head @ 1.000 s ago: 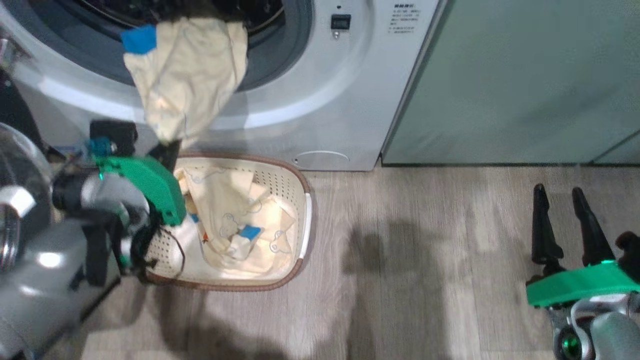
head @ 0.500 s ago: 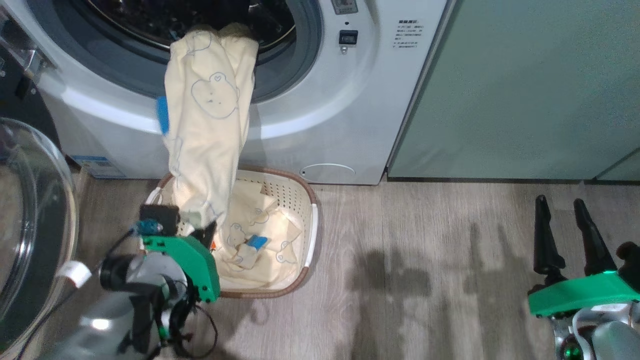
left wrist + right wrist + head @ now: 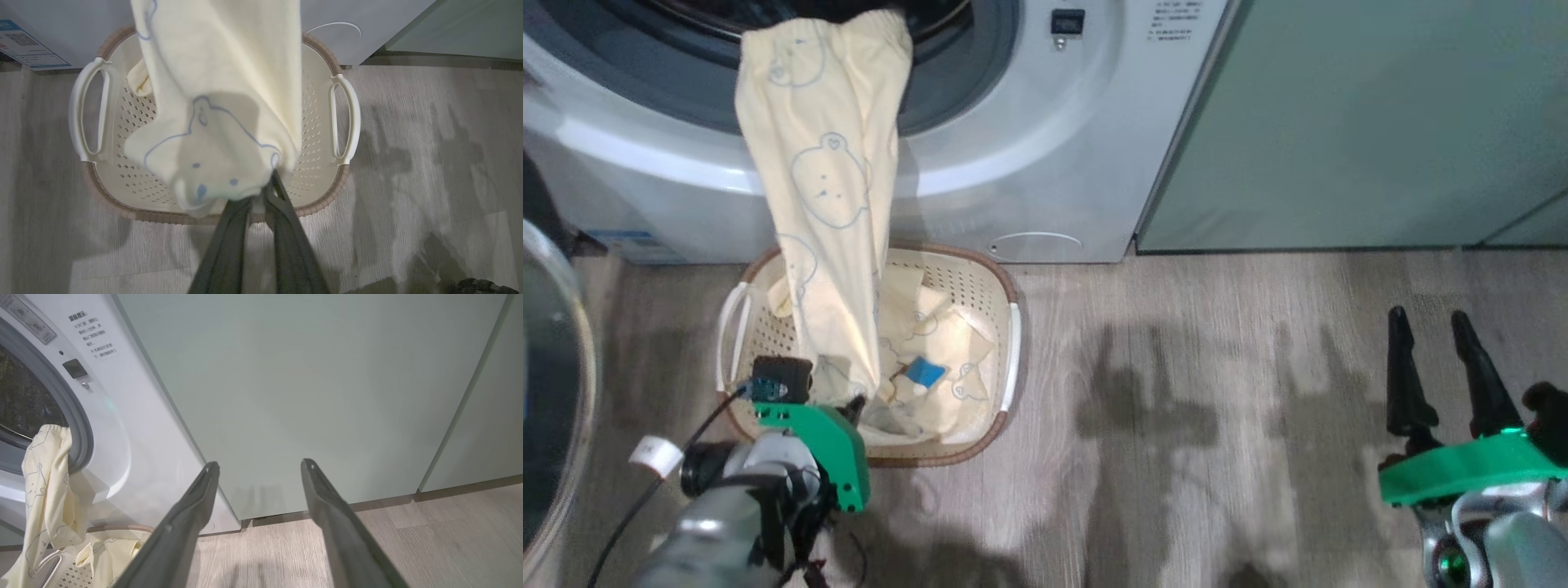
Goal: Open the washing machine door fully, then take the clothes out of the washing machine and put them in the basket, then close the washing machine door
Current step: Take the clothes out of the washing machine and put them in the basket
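Head view: a pale yellow garment [image 3: 825, 180] hangs limp from the washing machine [image 3: 1029, 147] mouth into the basket [image 3: 1011, 351], its lower end in the left gripper [image 3: 852, 405]. Left wrist view: fingers [image 3: 233, 228] clamped on a bunched fold, which looks a fair hold for light, floppy cloth. Right wrist view: right gripper [image 3: 259, 467] empty, fingers apart.

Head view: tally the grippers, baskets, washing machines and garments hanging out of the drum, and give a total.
grippers: 2 (left gripper, right gripper)
basket: 1
washing machine: 1
hanging garment: 1
total: 5
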Robot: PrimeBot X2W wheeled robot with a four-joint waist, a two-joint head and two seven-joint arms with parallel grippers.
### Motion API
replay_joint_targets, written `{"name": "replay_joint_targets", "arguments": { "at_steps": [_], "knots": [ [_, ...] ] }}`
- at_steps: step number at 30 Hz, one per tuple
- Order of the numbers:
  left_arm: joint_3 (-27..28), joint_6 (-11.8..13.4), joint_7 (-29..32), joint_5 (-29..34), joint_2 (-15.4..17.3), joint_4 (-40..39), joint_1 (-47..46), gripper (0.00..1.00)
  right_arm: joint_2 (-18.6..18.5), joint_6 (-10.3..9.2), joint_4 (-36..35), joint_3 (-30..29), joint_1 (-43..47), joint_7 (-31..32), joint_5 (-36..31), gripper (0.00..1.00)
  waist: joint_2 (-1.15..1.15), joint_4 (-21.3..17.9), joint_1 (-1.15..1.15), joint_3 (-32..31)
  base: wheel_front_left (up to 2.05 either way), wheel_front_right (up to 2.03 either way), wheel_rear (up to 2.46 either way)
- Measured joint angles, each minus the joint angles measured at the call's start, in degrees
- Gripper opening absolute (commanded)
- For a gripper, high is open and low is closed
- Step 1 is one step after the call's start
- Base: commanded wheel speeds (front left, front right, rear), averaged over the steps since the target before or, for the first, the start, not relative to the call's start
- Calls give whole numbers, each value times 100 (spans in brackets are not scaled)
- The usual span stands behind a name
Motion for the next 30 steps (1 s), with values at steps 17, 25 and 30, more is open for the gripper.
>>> {"name": "replay_joint_targets", "arguments": {
  "at_steps": [17, 25, 30],
  "knots": [
    [349, -364, -26, 137, -259, 914, -766, 65, 5, 0, -73, -11, -414, 0, 0, 100, 0, -197, 1, 610, 0, 0, 0],
    [865, -276, -26, 472, -196, 692, -754, 100, 10, 0, -60, -24, -399, 0, -1, 100, 0, -153, -1, 441, 0, 0, 0],
    [1494, -119, -26, 894, -12, 175, -721, 100, 12, 0, -57, -45, -377, 0, -1, 100, 0, -99, -1, 281, 0, 0, 0]
  ]
}}
